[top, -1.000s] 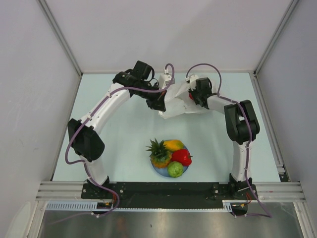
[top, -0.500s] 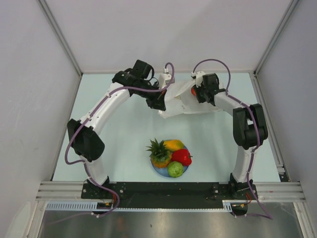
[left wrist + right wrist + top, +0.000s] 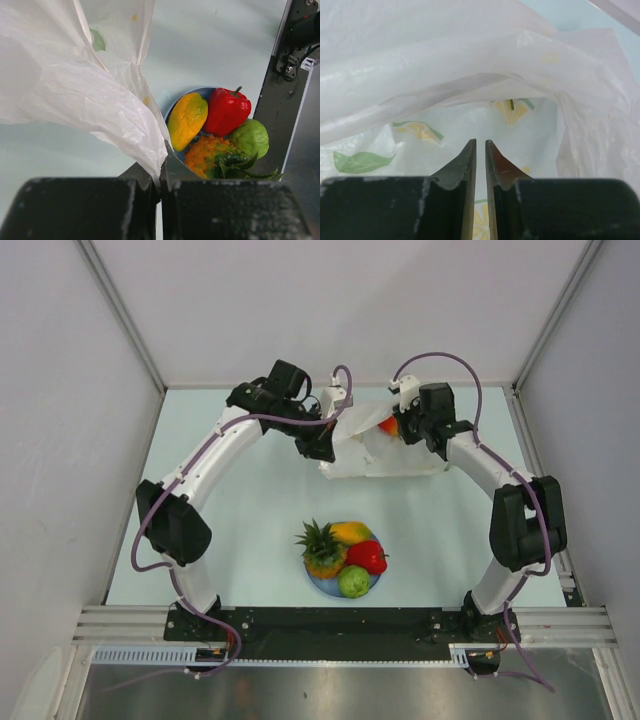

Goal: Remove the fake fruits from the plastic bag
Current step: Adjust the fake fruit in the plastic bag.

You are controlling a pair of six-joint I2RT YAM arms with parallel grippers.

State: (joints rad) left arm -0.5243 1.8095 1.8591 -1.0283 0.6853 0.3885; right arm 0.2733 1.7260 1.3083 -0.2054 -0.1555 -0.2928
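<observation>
1. Find the fake fruits out of the plastic bag, heaped together on a round light-blue plate close to the near edge of the table, about midway along it.
2. Pick out in the heap an orange pineapple at the left with its green crown toward the far edge, a yellow-orange wedge on the far side, a glossy red piece at the right and a green ball nearest the edge, all touching.
3. Find the bag well apart from the plate, crumpled by the table's far edge, right of the middle, translucent white with printed lemon slices and green leaves.
4. See the left gripper clenched on the bag's left border, thin plastic pinched between its fingers.
5. See the right gripper at the bag's right end, pointing into the open mouth, fingers drawn nearly together with only a thin slit left and nothing visible in that slit.
6. Note a small red-orange patch just beside the right gripper in the overhead view; cannot tell its nature.
</observation>
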